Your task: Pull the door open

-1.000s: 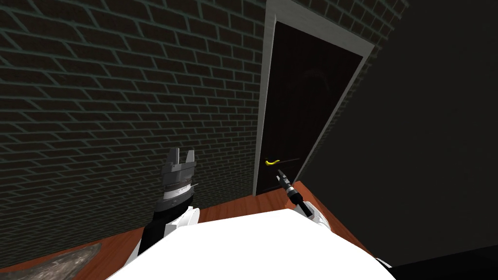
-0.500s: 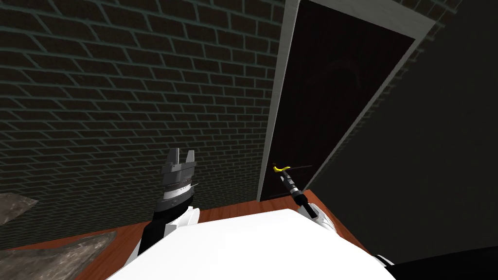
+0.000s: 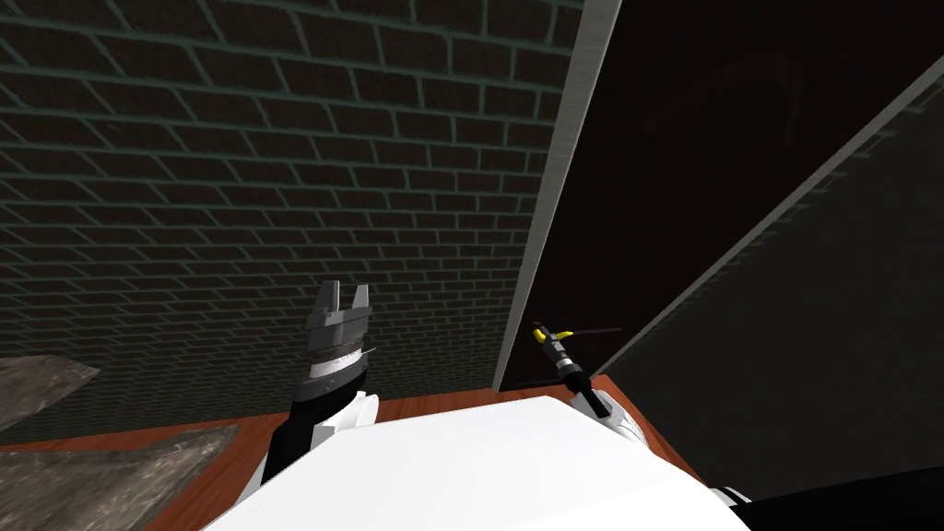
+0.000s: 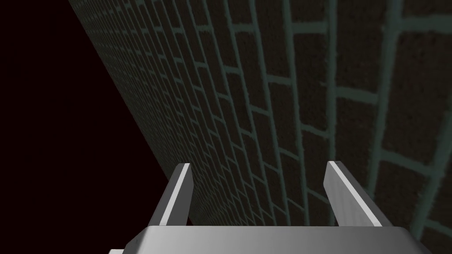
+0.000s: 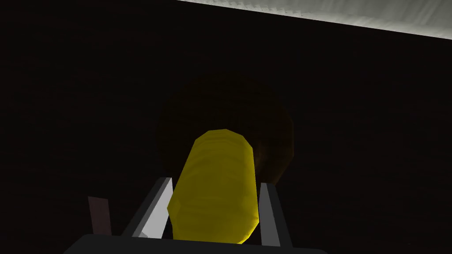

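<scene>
Your right gripper clamps both fingers on the yellow handle near the left edge of the dark door, giving you purchase to pull, while your left gripper idles with fingers spread before the brick wall.

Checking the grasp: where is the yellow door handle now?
In the right wrist view the yellow door handle is pressed between the right hand's fingers, on the dark door, close to its light grey frame.

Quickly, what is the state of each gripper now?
Left gripper: open, holding nothing.
Right gripper: shut on the yellow door handle.
</scene>
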Motion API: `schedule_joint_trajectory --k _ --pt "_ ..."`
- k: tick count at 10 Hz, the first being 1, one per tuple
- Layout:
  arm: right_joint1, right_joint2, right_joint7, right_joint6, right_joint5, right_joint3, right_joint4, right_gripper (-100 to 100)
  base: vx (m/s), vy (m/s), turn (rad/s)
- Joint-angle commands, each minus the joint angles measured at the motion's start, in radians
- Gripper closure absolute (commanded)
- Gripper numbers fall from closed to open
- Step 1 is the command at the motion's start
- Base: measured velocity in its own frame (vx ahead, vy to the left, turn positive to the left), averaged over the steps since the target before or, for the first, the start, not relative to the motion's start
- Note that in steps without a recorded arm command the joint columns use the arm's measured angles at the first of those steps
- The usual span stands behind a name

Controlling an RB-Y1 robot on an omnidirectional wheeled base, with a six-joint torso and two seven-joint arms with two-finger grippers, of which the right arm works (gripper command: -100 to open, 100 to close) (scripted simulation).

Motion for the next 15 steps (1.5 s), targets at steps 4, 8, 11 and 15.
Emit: schedule_joint_trajectory --k 4,8,11,15 --pt "0.001 0.0 0.0 0.001 0.0 0.0 0.0 100 -0.017 -0.002 0.002" --pt "0.027 -0.023 -0.025 -0.048 0.008 0.01 0.011 100 -0.118 -0.052 0.114" --pt "0.051 -0.045 -0.048 -0.092 0.014 0.018 0.02 100 -0.185 -0.063 0.126" --pt "0.084 -0.076 -0.079 -0.155 0.024 0.03 0.034 100 -0.199 -0.074 0.146"
